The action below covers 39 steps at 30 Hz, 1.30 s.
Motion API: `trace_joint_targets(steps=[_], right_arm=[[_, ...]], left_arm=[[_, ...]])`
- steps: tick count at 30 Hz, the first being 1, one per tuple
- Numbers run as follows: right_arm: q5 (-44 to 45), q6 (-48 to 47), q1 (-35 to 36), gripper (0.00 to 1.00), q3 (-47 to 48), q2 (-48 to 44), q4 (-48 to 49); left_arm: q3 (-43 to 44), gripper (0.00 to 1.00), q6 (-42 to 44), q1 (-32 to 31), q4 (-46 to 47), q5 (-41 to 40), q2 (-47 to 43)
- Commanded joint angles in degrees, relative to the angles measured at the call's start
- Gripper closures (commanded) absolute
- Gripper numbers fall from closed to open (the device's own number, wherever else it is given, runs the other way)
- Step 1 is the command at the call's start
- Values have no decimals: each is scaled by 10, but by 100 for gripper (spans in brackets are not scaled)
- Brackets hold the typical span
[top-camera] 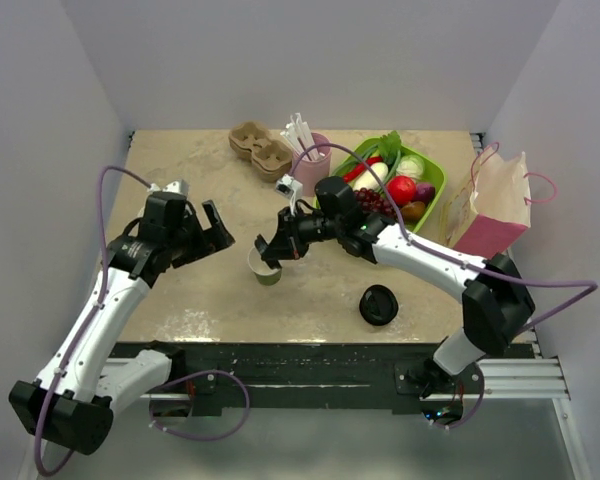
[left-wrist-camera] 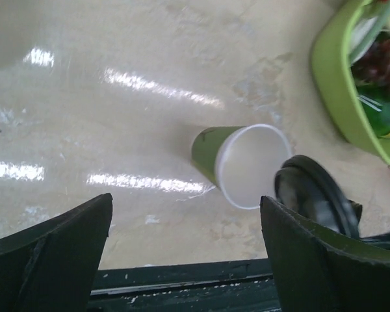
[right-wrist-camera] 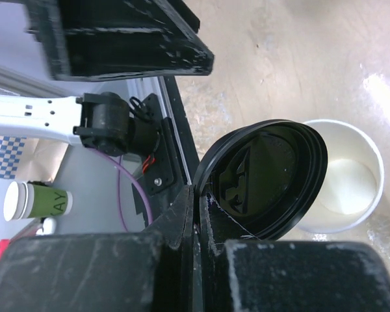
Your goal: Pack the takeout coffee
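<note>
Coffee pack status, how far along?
Done: little. The green cup stands lidless on the table, with the left gripper open and clear of it. In hand: the right gripper is shut on a black lid by its edge, tilted at the cup's rim, not seated. To do: press the lid on, then move the cup into the pink bag. A second lid lies loose.

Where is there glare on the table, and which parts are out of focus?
Left wrist view: glare streaks on the table, left fingers blurred. Right wrist view: one glare patch at right, right fingers soft. Top view: even light, sharp.
</note>
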Motion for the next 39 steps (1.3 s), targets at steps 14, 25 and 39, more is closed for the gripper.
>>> trace_joint_targets(steps=[14,25,39], right_arm=[[-30,38,-14,96,-9,56,90],[-43,49,-31,93,-16,78,99],[-50,48,-34,86,-17,77,91]], left_arm=[[-110,0,29,43,91,127,-22],[-100,0,54,43,92,159,3],[-134,0,40,43,143,189,24]])
